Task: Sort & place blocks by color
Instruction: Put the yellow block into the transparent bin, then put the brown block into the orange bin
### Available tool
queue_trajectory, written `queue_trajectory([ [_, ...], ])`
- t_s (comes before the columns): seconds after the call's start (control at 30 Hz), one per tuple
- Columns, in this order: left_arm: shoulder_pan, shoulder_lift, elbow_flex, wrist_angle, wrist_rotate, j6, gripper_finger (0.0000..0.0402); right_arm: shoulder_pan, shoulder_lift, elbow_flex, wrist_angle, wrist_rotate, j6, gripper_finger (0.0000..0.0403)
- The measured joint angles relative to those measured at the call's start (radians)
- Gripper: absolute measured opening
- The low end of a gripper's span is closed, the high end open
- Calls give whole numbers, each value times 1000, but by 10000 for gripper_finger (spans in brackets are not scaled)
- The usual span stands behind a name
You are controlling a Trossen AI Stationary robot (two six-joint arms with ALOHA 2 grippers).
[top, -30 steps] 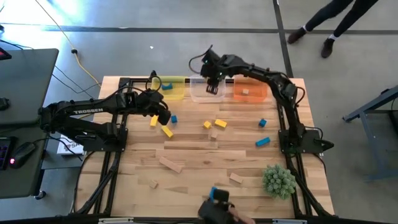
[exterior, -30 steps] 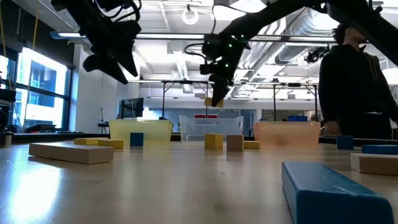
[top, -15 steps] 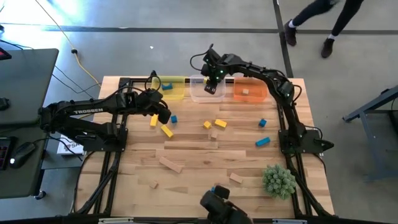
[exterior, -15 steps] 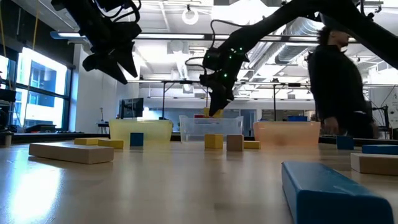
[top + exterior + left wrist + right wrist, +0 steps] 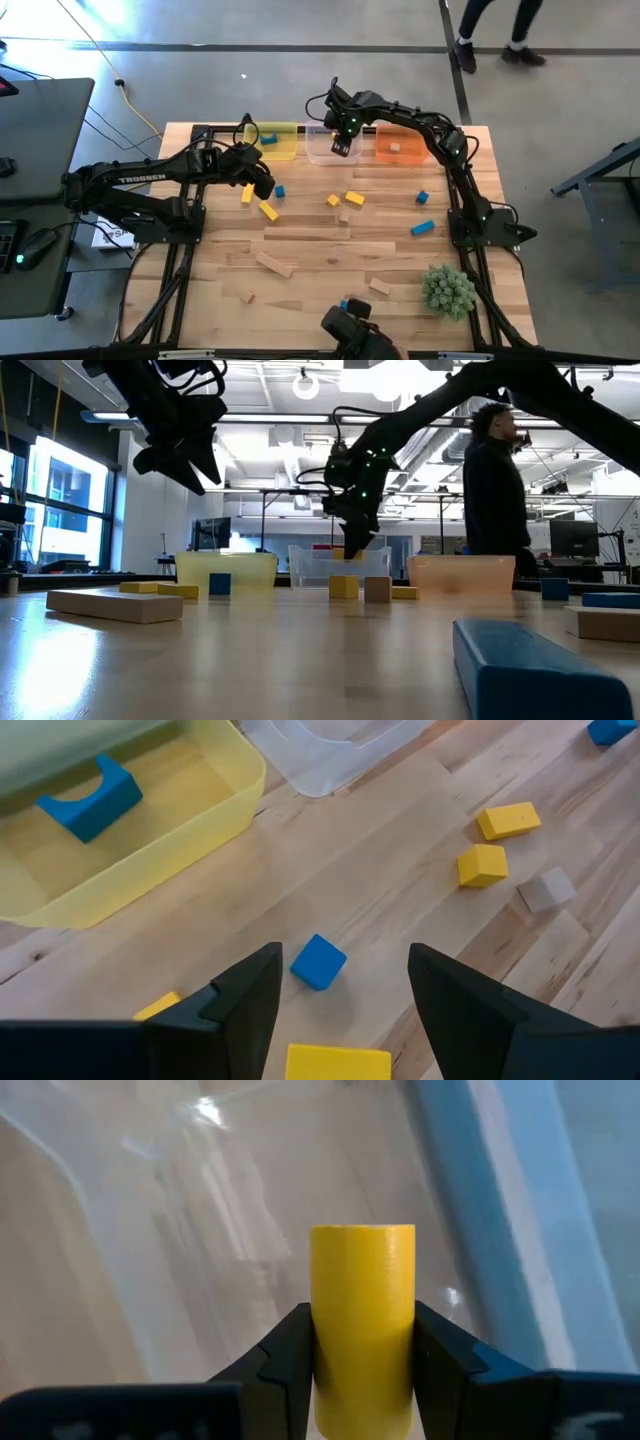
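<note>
Blocks are lying scattered across the wooden table (image 5: 330, 250): a long tan bar (image 5: 274, 264) and a small tan cube (image 5: 246, 295) near the front edge, a blue bar (image 5: 422, 228) to the right, yellow pieces (image 5: 354, 199) at the middle. Beside the spiky green plant ball (image 5: 447, 290), nothing is being handled.

Farther back on the left, the left gripper (image 5: 340, 990) is hovering with its jaws apart and empty over a small blue cube (image 5: 319, 961), with a yellow bar (image 5: 338, 1063) just beside it.

At the far edge, the right gripper (image 5: 340, 146) is hanging over the clear bin (image 5: 325, 152), its jaws clamped on a yellow cylinder block (image 5: 363, 1325). That bin is standing between the yellow bin (image 5: 283, 144), which is holding a blue notched piece (image 5: 90, 796), and the orange bin (image 5: 408, 148), which is holding a tan block (image 5: 395, 149).

The likely trouble: a round piece released from above may bounce or roll off the bin's rim. The colour match also looks doubtful, since a yellow block is heading for the clear bin while blue is sitting in the yellow one.
</note>
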Motion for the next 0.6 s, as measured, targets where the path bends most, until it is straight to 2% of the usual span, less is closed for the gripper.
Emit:
queue_trajectory([
  [0.27, 0, 0, 0, 0, 13, 27, 209, 0, 0, 0, 19, 50, 0, 152],
  [0.6, 0, 0, 0, 0, 29, 35, 209, 0, -1, 0, 18, 50, 0, 160],
])
